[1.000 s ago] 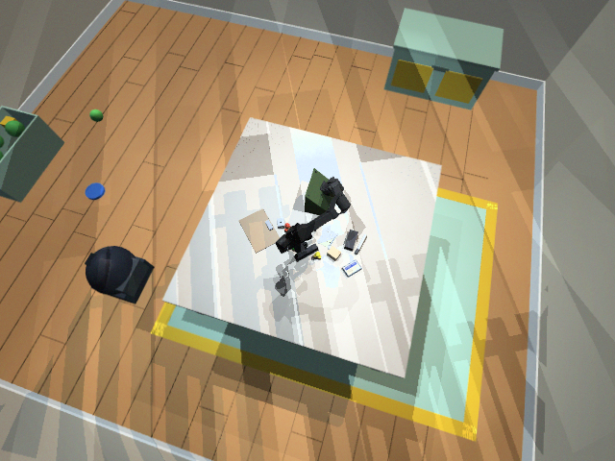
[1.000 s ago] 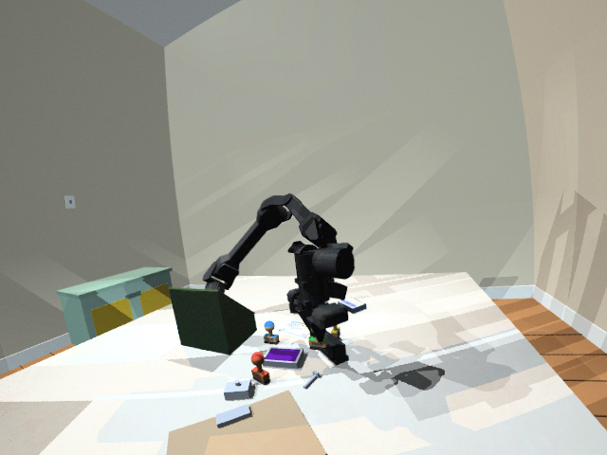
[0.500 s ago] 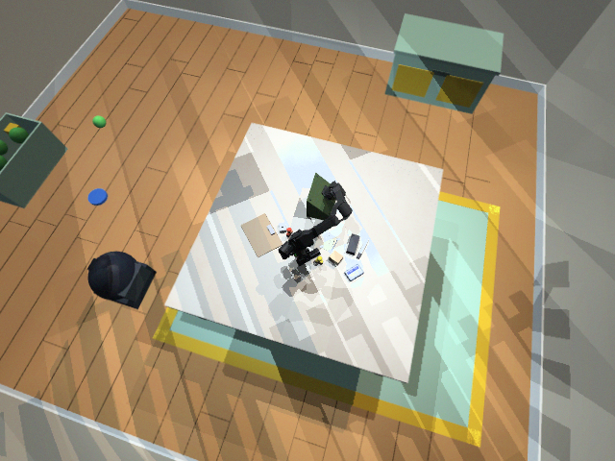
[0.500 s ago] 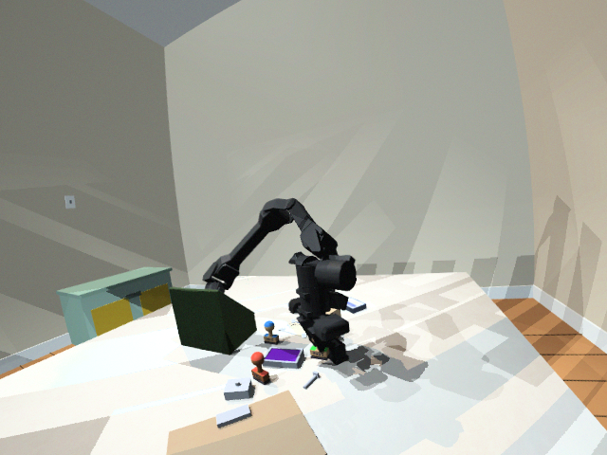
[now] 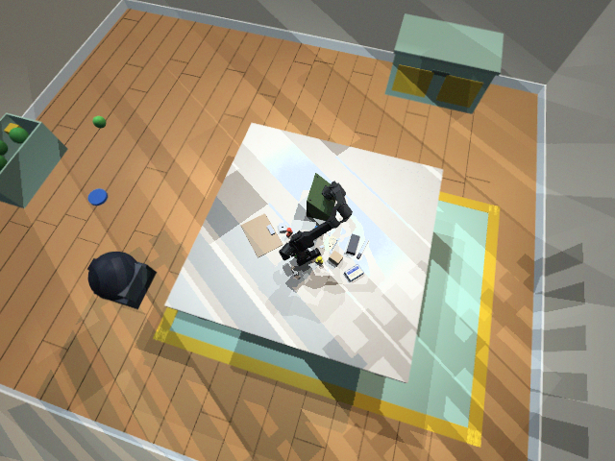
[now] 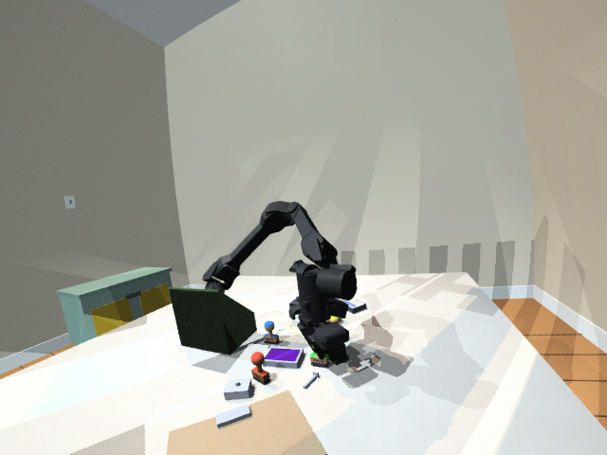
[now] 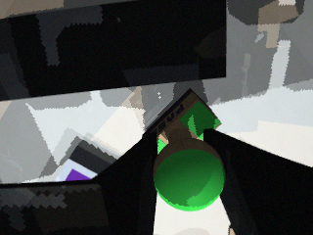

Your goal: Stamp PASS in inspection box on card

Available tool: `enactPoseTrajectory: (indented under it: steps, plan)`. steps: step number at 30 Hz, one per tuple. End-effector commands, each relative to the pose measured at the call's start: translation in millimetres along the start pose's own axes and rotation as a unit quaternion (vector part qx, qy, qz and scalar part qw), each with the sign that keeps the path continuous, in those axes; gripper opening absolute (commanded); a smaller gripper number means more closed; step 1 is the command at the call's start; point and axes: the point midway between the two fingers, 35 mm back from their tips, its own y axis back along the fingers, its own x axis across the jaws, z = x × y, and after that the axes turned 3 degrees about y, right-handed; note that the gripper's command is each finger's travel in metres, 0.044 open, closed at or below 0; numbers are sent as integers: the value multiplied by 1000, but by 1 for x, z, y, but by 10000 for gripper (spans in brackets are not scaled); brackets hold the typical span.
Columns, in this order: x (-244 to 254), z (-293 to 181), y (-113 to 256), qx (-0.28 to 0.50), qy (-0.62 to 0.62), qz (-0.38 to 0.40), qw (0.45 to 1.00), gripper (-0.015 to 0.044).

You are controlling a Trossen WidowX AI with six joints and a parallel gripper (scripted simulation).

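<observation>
My gripper [image 6: 324, 354] [image 7: 180, 139] is shut on the green-knobbed PASS stamp [image 6: 318, 360] [image 7: 189, 180]. The stamp's brown block with its PASS lettering shows in the wrist view. It is low, at bench level or just above it; contact is not clear. The purple ink pad [image 6: 283, 354] [image 7: 78, 175] lies close beside it, left of it in the exterior view, apart from it. The pad is hidden by the arm in the top view. The pale card [image 5: 332, 243] [image 6: 290, 328] is partly covered by the arm; whether its box holds a print cannot be told.
A red stamp [image 5: 288, 230] [image 6: 260, 374], a blue stamp [image 6: 269, 333] and a yellow stamp [image 5: 319, 259] stand around. A bolt [image 6: 310, 380] lies in front. A long black block [image 7: 122, 46] is near my fingers. A cardboard box [image 5: 335, 257] and green panel [image 5: 317, 198] [image 6: 211, 320] also stand there.
</observation>
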Motion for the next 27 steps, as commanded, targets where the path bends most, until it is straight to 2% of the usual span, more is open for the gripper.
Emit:
enactPoseTrajectory:
  steps: [1,7,11,16,18,27]
  plan:
    - [0,0,1,0,0,-1,1000,105]
    - [0,0,1,0,0,-1,1000,255]
    - [-2,1,11,0,0,-1,1000,255]
    - [-4,0,94,2,-2,-1,1000,255]
    - [-1,-1,115,2,-2,0,1000,255]
    - [0,-1,118,2,-2,0,1000,255]
